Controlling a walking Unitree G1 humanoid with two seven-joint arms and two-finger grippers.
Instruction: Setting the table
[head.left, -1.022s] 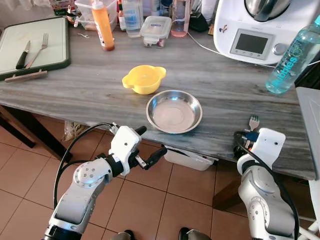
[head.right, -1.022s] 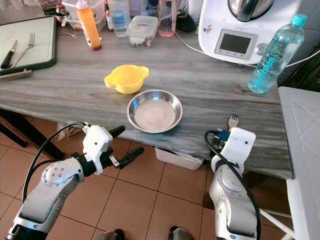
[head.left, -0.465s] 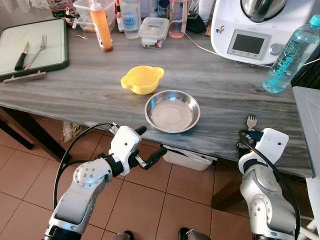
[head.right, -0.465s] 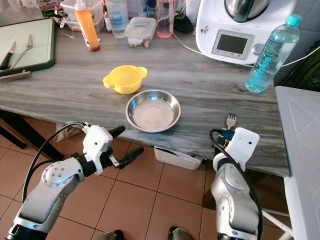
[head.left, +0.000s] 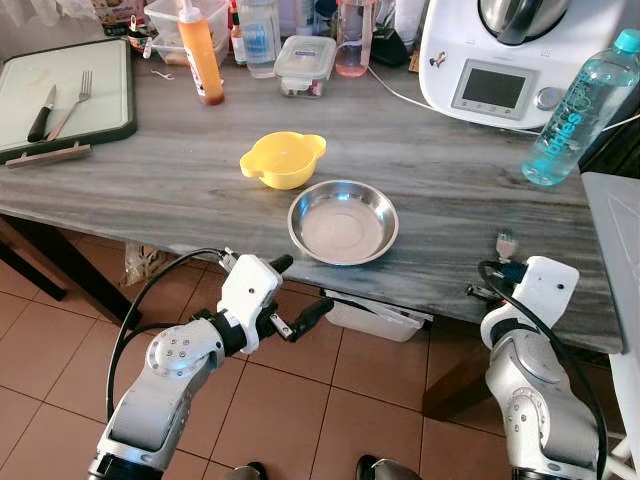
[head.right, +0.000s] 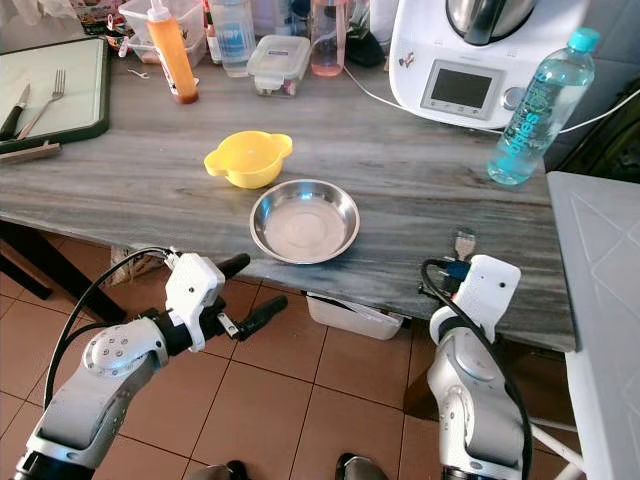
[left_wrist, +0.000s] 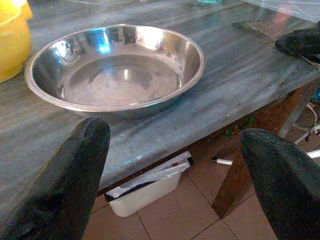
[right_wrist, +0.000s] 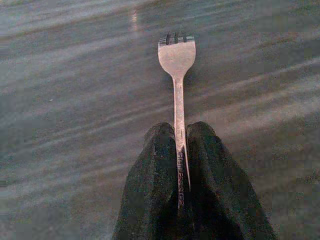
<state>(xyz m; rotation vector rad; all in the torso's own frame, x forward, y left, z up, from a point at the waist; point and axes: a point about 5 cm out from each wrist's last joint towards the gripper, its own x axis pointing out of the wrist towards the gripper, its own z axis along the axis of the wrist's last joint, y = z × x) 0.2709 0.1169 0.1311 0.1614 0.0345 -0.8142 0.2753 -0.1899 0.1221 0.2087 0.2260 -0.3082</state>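
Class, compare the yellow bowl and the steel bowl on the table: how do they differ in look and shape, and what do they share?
The yellow bowl is matt and opaque with small handles at its rim; the steel bowl is shiny, reflective and plain-rimmed. The yellow bowl looks smaller and deeper; the steel bowl is wider and shallower. The steel bowl sits nearer the table edge. Both stand upright, look empty and sit close together.

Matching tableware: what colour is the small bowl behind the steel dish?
Yellow bowl, clearest in the left eye view.

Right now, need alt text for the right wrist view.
The right gripper is shut on a metal fork, handle pinched between its two black fingers, tines pointing away over the grey wood-grain table.
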